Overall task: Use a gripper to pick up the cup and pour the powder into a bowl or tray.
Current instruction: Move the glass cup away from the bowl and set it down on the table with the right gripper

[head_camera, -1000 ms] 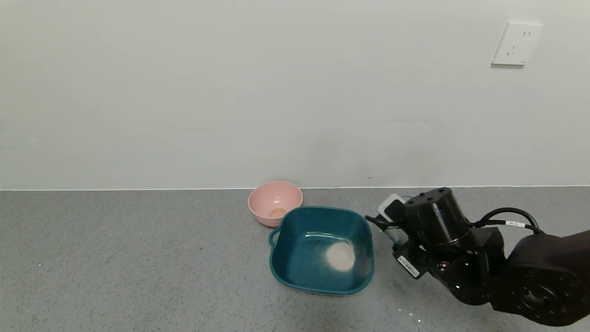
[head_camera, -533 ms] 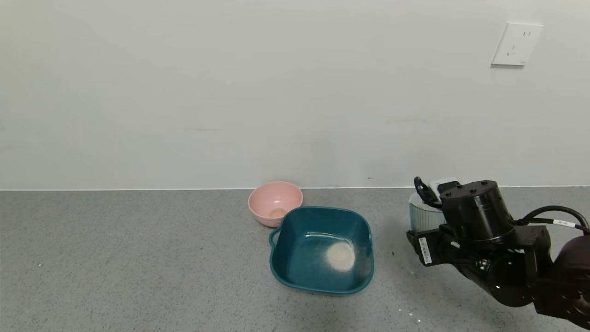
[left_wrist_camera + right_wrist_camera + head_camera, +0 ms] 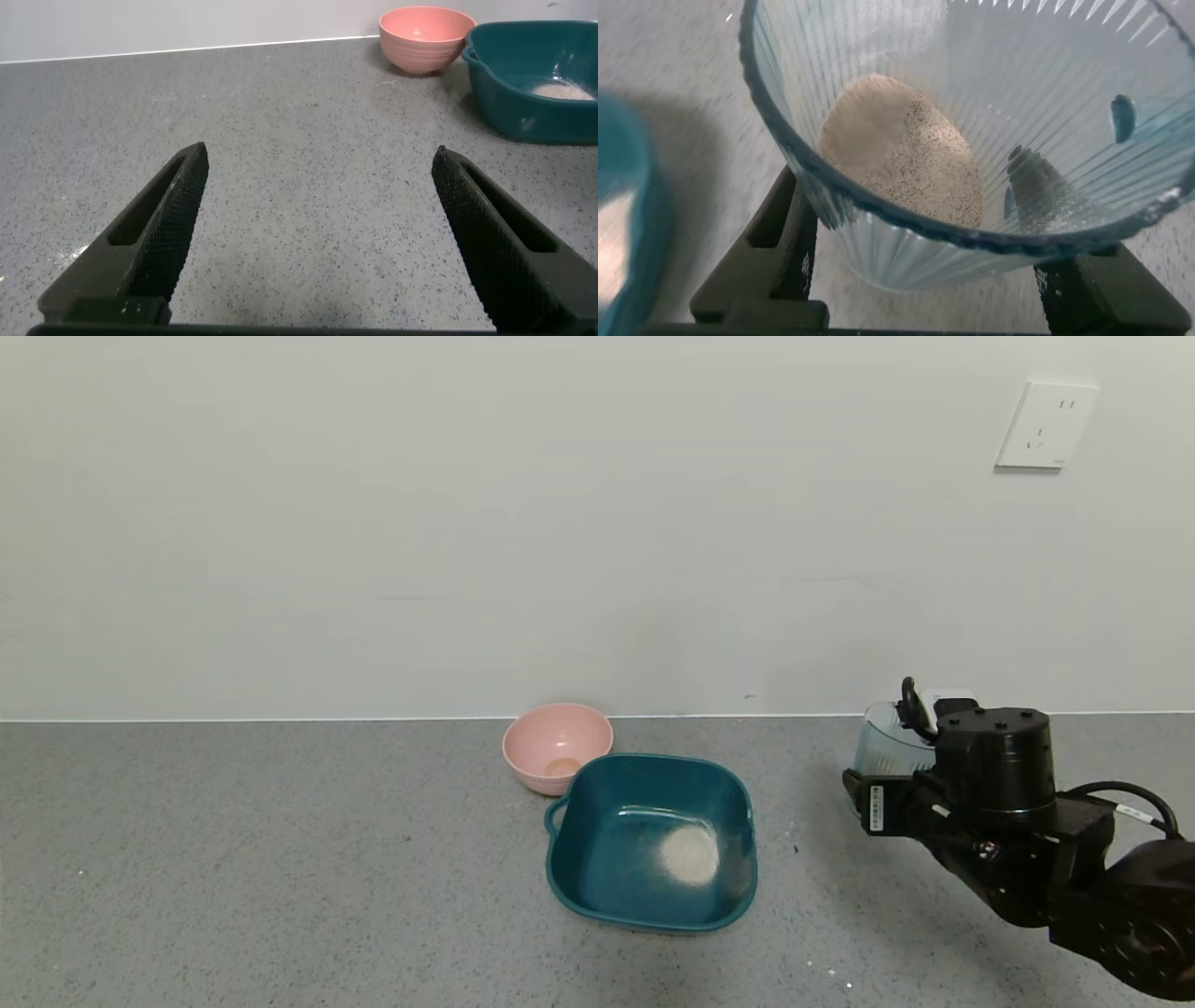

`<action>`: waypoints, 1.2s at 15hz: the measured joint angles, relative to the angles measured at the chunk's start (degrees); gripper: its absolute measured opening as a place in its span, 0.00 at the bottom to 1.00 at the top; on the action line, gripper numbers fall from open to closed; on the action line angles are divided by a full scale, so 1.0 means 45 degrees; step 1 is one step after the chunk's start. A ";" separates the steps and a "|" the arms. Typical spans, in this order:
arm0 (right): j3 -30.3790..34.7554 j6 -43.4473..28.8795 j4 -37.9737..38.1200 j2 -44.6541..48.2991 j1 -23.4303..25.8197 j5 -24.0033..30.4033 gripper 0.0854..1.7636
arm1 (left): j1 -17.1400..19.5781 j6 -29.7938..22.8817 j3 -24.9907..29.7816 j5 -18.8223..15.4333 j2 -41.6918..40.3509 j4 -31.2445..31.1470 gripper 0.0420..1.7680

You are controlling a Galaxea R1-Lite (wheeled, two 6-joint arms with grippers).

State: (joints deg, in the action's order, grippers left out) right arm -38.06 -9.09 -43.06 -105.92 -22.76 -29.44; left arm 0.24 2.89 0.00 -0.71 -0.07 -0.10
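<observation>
My right gripper (image 3: pixel 907 754) is shut on the cup (image 3: pixel 885 739), a ribbed translucent pale-blue mug, held upright to the right of the teal basin (image 3: pixel 653 762) and apart from it. In the right wrist view the fingers (image 3: pixel 789 238) flank the cup (image 3: pixel 1046 75), whose bottom holds a grainy off-white patch (image 3: pixel 901 149). A small heap of white powder (image 3: pixel 689 855) lies in the basin. My left gripper (image 3: pixel 318 154) is open and empty over bare table, out of the head view.
A pink bowl (image 3: pixel 557 742) stands behind the basin, touching its far left corner. A few white specks (image 3: pixel 831 974) lie on the grey table in front of the right arm. The wall runs along the table's far edge.
My right gripper has swung the cup from tilted at the basin's right edge to upright, and moved it right and towards the wall. The powder heap in the basin is unchanged.
</observation>
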 joint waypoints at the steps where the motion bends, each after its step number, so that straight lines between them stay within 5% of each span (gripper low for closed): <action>1: 0.0030 0.0263 -0.1016 -0.0455 0.0306 0.0014 0.74 | 0.0000 -0.0005 0.0000 0.0005 0.0000 0.0005 0.97; 6: -0.0325 0.2159 -0.4863 -0.2695 0.1360 0.0859 0.74 | 0.0000 -0.0005 0.0000 0.0000 0.0000 0.0000 0.97; 18: -0.2812 0.2351 -0.4936 -0.5475 0.1837 0.1504 0.74 | 0.0000 0.0000 0.0000 0.0005 0.0000 0.0005 0.97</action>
State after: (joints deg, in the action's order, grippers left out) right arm -50.71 1.49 -65.27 -130.56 -14.49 -22.67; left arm 0.24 2.89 0.00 -0.68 -0.07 -0.07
